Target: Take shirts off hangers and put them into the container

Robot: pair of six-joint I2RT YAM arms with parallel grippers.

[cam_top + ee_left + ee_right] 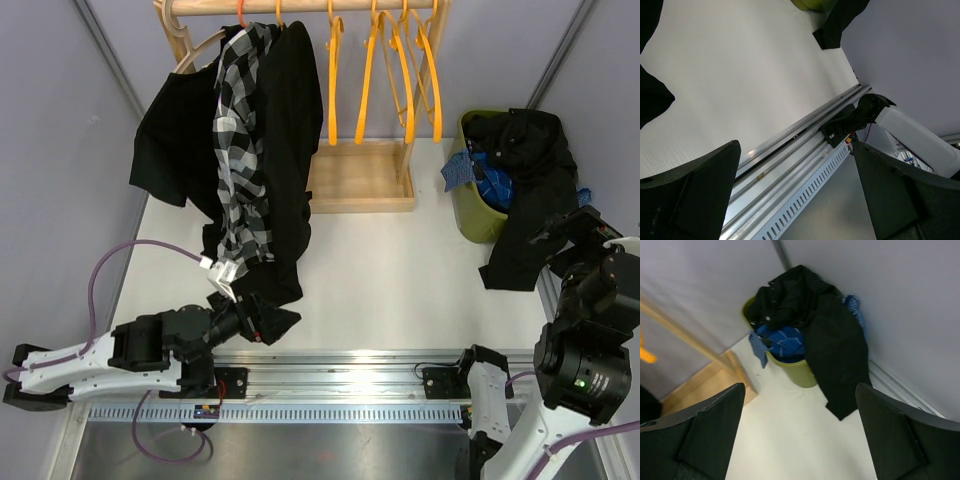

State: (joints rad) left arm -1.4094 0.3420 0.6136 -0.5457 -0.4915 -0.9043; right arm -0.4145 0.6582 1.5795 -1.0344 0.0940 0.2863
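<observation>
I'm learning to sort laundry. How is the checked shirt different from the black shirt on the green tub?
The checked shirt is black-and-white squares; the black shirt is plain. The checked shirt hangs on the rack; the black shirt is draped over the green tub rim, spilling onto the table. Both are limp cloth.

Hung shirts [250, 150], bare hangers [408, 115], full container [472, 215]

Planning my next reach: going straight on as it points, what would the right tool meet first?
The right tool would probably meet the black cloth shirt draped over the olive-green plastic tub; depth is unclear.
</observation>
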